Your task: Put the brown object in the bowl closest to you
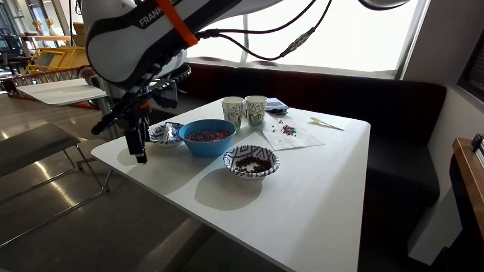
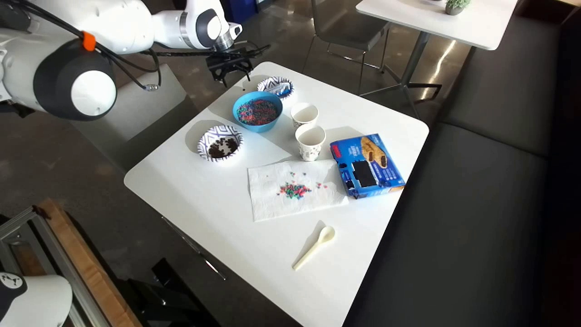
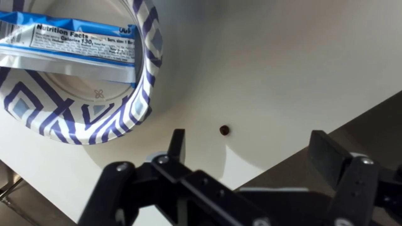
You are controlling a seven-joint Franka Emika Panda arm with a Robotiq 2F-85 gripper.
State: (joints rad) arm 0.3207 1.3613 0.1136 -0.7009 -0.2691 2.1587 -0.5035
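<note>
Loose pellet (image 3: 224, 130) on table (image 3: 282, 78) near bar bowl (image 3: 116, 116) — middle bowl (image 1: 206, 148) between that and pellet bowl (image 1: 247, 151).

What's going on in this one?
Nothing is in hand: a robot arm holds its open gripper at the edge of the table, near a small brown object lying loose there. A patterned bowl beside that object holds a wrapped bar; a blue bowl of coloured bits and another patterned bowl of brown bits stand nearby. The object isn't in any bowl yet.

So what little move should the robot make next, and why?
Probably ease the open gripper down a little: in the wrist view, the small brown object lies on the table, showing between the parted fingers, and nothing is gripped.
</note>
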